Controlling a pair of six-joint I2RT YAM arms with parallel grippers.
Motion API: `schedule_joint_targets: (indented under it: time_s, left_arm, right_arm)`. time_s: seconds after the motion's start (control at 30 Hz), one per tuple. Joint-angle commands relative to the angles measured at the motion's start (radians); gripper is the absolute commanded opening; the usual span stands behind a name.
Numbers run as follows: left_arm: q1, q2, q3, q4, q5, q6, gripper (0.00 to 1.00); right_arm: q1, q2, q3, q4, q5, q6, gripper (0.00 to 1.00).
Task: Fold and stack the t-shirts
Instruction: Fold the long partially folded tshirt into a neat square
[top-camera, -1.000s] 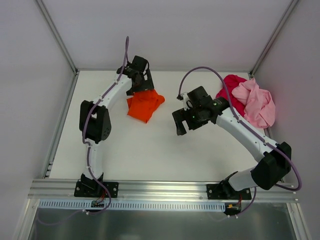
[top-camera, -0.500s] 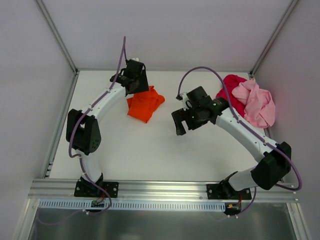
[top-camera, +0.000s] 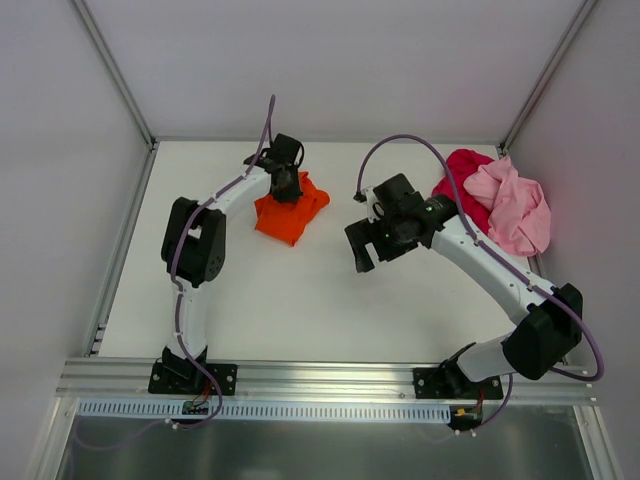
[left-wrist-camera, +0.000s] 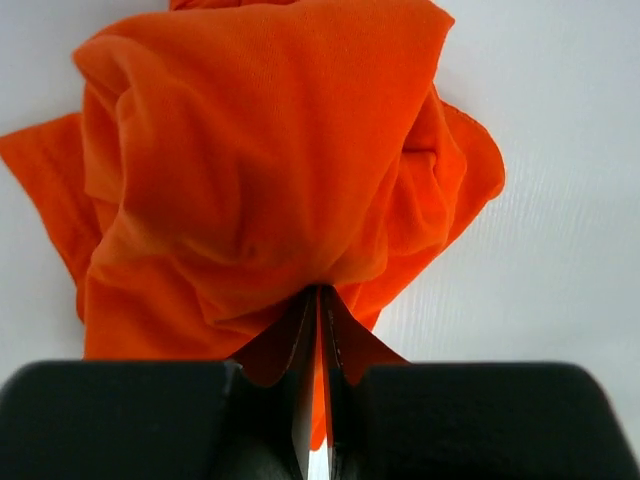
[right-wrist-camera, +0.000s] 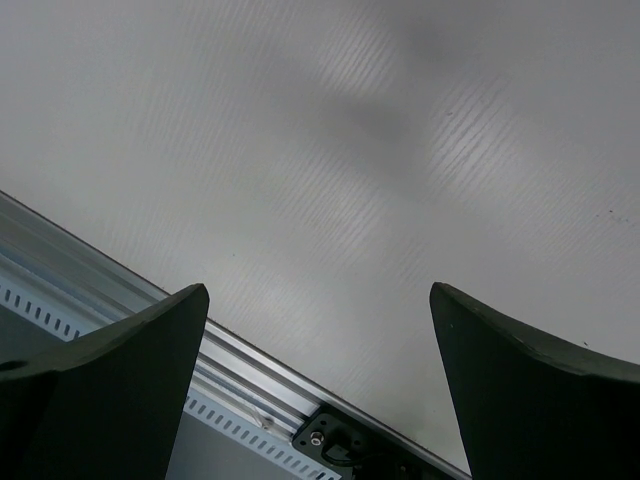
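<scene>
A crumpled bright orange t-shirt (top-camera: 293, 215) lies on the white table at the back left. My left gripper (top-camera: 285, 190) sits on its middle and is shut on a fold of the orange cloth (left-wrist-camera: 260, 170), pinched between the two fingers (left-wrist-camera: 300, 340). A crimson-red t-shirt (top-camera: 462, 190) and a light pink t-shirt (top-camera: 512, 210) lie bunched together at the back right, the pink one partly on top of the red. My right gripper (top-camera: 375, 245) hovers open over bare table (right-wrist-camera: 330, 150) between the heaps, with nothing between its fingers (right-wrist-camera: 120, 350).
White walls and metal corner posts (top-camera: 115, 75) close in the table on three sides. An aluminium rail (top-camera: 320, 380) runs along the near edge, with both arm bases bolted to it. The right wrist view shows this rail (right-wrist-camera: 250, 370) below the fingers.
My left gripper has swung right from the shirt's far left side onto the orange t-shirt and shut on its cloth. The right arm has barely moved.
</scene>
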Motion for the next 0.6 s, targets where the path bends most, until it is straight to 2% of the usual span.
schedule_joint_targets:
  time_s: [0.0,0.27,0.57]
  left_arm:
    - [0.007,0.044,0.061,-0.002,0.041,0.021,0.04]
    - [0.033,0.171,0.135,-0.063,0.153,-0.021,0.05]
    - [0.076,0.181,0.116,-0.083,0.233,-0.051,0.04]
  right_arm:
    - [0.002,-0.028,0.046,-0.027,0.016,-0.016,1.00]
    - [0.004,-0.021,0.109,-0.065,0.034,-0.026,1.00]
    - [0.002,-0.025,0.115,-0.078,0.028,-0.023,1.00]
